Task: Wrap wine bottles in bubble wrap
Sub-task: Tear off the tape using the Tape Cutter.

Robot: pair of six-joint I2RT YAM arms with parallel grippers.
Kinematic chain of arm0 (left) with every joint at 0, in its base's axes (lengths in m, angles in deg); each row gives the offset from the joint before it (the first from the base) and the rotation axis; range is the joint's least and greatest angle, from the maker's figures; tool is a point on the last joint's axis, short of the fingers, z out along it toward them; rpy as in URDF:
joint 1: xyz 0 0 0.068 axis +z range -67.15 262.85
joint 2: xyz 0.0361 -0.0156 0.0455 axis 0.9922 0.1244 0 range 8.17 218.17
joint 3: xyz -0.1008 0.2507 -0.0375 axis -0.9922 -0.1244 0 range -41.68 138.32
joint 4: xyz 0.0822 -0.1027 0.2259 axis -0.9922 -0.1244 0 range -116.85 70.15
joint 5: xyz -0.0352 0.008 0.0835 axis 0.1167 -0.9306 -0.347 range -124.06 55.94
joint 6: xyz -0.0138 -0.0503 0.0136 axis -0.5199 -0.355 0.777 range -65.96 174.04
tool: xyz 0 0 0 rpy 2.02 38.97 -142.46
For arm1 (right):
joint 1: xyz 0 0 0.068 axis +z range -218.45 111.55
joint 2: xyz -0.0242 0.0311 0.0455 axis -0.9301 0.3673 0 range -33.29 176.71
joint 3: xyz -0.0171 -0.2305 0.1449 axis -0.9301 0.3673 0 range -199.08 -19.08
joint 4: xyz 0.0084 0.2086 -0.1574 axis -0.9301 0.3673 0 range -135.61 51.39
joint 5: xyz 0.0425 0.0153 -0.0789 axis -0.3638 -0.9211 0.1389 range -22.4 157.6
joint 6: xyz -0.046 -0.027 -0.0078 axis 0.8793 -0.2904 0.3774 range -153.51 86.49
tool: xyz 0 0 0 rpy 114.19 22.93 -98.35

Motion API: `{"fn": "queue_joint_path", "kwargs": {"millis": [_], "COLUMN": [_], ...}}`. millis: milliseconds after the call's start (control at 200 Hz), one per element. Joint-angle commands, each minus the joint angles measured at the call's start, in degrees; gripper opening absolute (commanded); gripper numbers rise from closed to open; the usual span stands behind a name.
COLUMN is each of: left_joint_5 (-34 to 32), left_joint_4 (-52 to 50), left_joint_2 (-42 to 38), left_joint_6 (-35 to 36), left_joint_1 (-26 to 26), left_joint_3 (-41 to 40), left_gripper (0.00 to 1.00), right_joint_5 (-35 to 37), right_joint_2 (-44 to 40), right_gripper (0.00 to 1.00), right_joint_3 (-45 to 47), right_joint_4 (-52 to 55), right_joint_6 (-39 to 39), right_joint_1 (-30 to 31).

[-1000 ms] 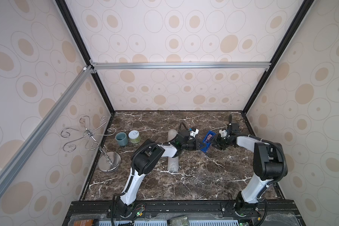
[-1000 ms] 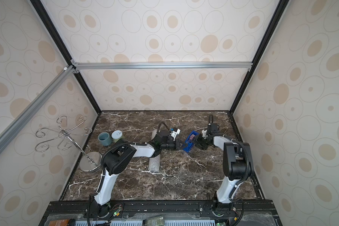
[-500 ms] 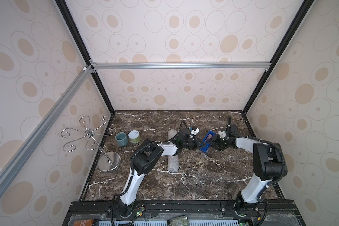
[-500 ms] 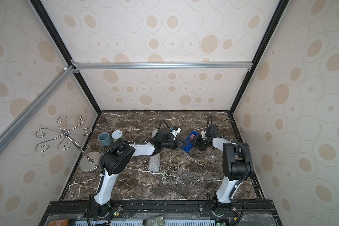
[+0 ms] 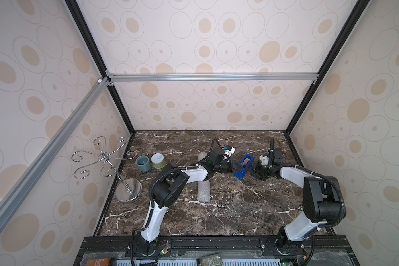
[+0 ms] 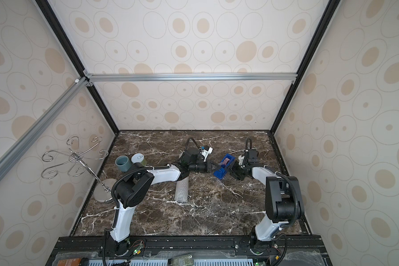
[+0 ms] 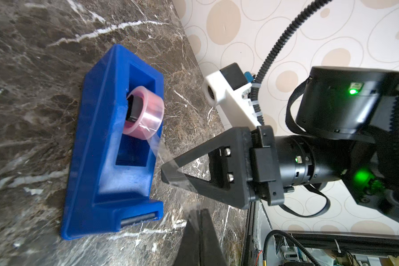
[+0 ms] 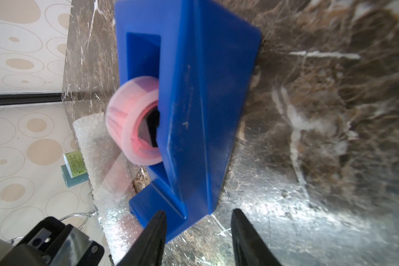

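The bubble wrap (image 5: 204, 192) (image 6: 182, 190) lies rolled into a tube on the marble table, partly under my left arm. The wine bottle itself does not show; the right wrist view shows only a faint pink tint through the wrap (image 8: 95, 138). My left gripper (image 5: 234, 169) (image 7: 199, 210) is shut on the free end of a clear tape strip (image 7: 157, 147). The strip comes off the pink roll (image 7: 148, 115) in the blue tape dispenser (image 5: 243, 167) (image 8: 194, 103). My right gripper (image 5: 251, 170) (image 8: 197, 214) stands open at the dispenser's near corner.
A teal cup (image 5: 143, 163) and a green-and-white jar (image 5: 158, 160) stand at the back left. A chrome hook stand (image 5: 127, 193) rises by the left wall. Patterned walls close in the table on three sides.
My left wrist has shifted slightly toward the back wall. The dispenser and the wrapped roll have stayed nearly still; my right elbow has shifted to the right and toward the front.
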Motion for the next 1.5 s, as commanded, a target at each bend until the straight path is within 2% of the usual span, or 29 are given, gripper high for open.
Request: {"fn": "queue_joint_path", "kwargs": {"millis": [0, 550, 875, 1196, 1491], "left_joint_5": [0.45, 0.2, -0.13, -1.43, -1.67], "left_joint_4": [-2.14, 0.32, 4.11, 6.89, 8.06], "left_joint_2": [-2.22, -4.79, -8.27, -11.46, -9.86], "left_joint_6": [1.5, -0.53, -2.86, -4.19, -5.21], "left_joint_1": [0.43, 0.21, -0.44, -0.91, -2.4], "left_joint_3": [1.77, -4.96, -11.14, -19.0, -18.74], "left_gripper": [0.0, 0.0, 0.0, 0.0, 0.0], "right_joint_5": [0.6, -0.66, 1.04, 1.53, 1.54], "right_joint_2": [-0.31, 6.23, 6.16, 5.76, 4.8], "right_gripper": [0.47, 0.43, 0.35, 0.33, 0.33], "right_joint_3": [0.95, 1.76, 3.38, 3.77, 4.3], "right_joint_4": [-0.65, -7.82, -9.42, -9.55, -9.48], "right_joint_6": [-1.05, -4.97, -6.08, -5.91, -6.17], "right_joint_1": [0.34, 0.37, 0.33, 0.35, 0.34]}}
